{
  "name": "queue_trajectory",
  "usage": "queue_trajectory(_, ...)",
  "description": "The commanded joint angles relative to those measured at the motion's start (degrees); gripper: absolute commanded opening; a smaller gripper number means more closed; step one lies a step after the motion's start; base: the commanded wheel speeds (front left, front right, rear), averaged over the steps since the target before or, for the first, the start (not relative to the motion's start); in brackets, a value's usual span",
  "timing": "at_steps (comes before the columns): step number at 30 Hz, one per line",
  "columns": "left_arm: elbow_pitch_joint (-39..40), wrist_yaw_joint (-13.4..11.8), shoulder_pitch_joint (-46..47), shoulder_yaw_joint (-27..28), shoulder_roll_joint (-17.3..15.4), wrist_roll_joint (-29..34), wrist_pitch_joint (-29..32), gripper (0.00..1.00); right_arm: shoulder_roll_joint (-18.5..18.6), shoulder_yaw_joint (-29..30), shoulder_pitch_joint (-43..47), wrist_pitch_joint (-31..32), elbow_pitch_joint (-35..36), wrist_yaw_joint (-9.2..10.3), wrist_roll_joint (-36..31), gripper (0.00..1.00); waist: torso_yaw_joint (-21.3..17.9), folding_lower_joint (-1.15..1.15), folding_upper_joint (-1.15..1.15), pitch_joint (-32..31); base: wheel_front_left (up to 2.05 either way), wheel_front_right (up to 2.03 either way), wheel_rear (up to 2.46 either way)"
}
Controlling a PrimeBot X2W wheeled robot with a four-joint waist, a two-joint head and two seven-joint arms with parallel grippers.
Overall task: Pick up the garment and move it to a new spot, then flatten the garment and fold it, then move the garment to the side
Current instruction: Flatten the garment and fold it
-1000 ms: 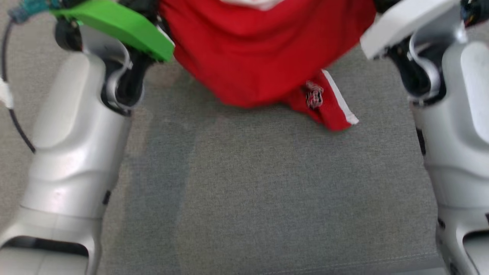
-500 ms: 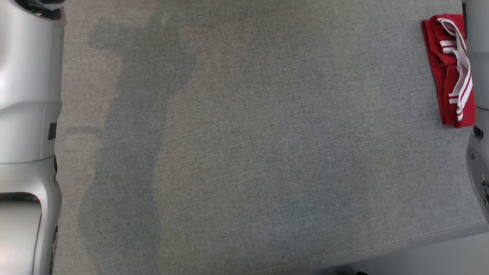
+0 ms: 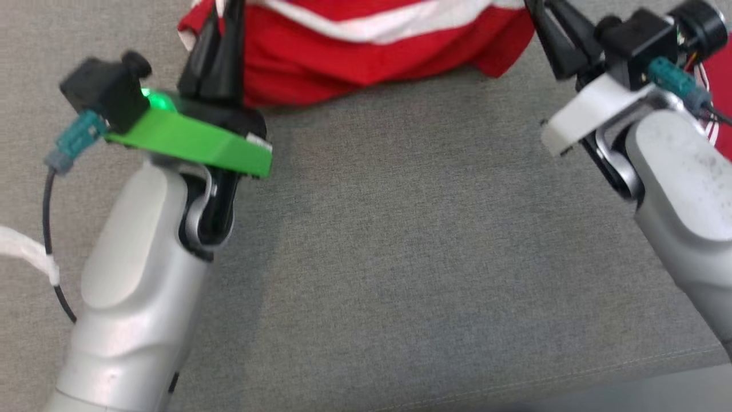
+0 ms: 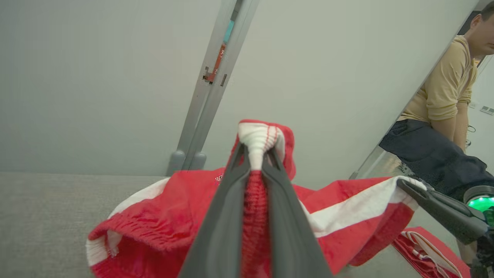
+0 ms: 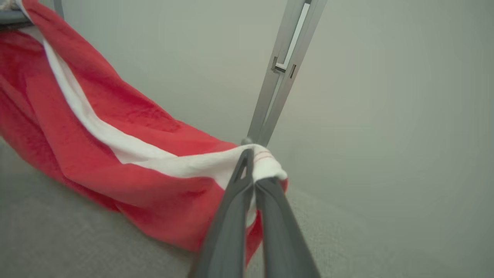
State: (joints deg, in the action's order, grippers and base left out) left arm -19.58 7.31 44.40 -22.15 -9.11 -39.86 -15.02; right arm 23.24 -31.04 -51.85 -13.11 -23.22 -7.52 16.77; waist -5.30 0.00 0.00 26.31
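The garment [image 3: 366,51] is red with a white stripe and a ribbed waistband. It hangs stretched between both grippers at the top of the head view, and its lower part sags onto the grey fabric surface [image 3: 412,240]. My left gripper [image 4: 256,148] is shut on a bunched bit of the waistband, and it also shows in the head view [image 3: 224,17]. My right gripper [image 5: 252,158] is shut on the white band at the other end of the garment [image 5: 115,116]. The right gripper also appears in the head view [image 3: 540,14] and at the right of the left wrist view [image 4: 405,185].
A second red and white cloth [image 4: 420,247] lies folded on the surface to the right, behind the right arm [image 3: 721,109]. A person [image 4: 444,96] sits beyond the surface's far right. A pale wall with a metal post [image 5: 285,65] is behind.
The head camera has swung about between frames. Both grippers stay shut on the garment, and it now hangs wide between them with the white stripe across the top.
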Motion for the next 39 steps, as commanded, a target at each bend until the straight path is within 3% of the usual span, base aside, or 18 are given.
queue_trajectory(1, 0.7, 0.3, -2.7, -0.5, -0.7, -1.7, -0.2, 0.00, 1.5, -1.2, 2.5, 1.0, 1.7, 0.07, 2.1, 0.00, 0.4, 0.00, 0.00, -2.7, 0.00, 0.00, 0.00)
queue_trajectory(10, 2.7, 0.3, -17.5, -13.6, -10.3, -9.7, 0.3, 0.00, 13.5, -6.1, 20.0, 13.9, 18.6, 0.07, 11.9, 0.00, 0.8, 0.00, 0.00, -10.6, 0.00, 0.00, 0.00)
queue_trajectory(16, 4.3, 0.3, -24.8, -18.3, -16.3, -15.8, 2.9, 0.00, 17.1, -3.4, 32.5, 25.4, 27.3, 0.07, 18.5, 0.00, 0.6, 0.00, 0.00, -14.3, 0.00, 0.00, 0.00)
queue_trajectory(23, 8.6, 0.3, -31.9, -21.5, -21.9, -19.8, 5.6, 0.00, 15.4, 6.3, 48.1, 38.4, 32.2, 0.07, 23.7, 0.00, 0.4, 0.00, 0.00, -16.4, 0.00, 0.00, 0.00)
queue_trajectory(30, 15.9, -1.5, -38.9, -22.8, -24.7, -22.6, 7.7, 0.00, 8.4, 21.4, 63.7, 51.3, 39.9, 0.08, 22.7, 0.00, 1.4, 0.00, 0.00, -16.9, 0.00, 0.00, 0.00)
queue_trajectory(33, 19.1, -2.3, -39.6, -22.2, -24.4, -23.7, 7.5, 0.00, 5.5, 25.2, 64.8, 53.8, 46.1, 0.06, 19.8, 0.00, 2.2, 0.00, 0.00, -16.5, 0.00, 0.00, 0.00)
queue_trajectory(39, 20.2, -4.7, -33.6, -20.2, -21.1, -25.3, 9.0, 0.00, 6.1, 25.2, 56.4, 55.5, 48.7, 0.06, 17.8, 0.00, 4.0, 0.00, 0.00, -15.0, 0.00, 0.00, 0.00)
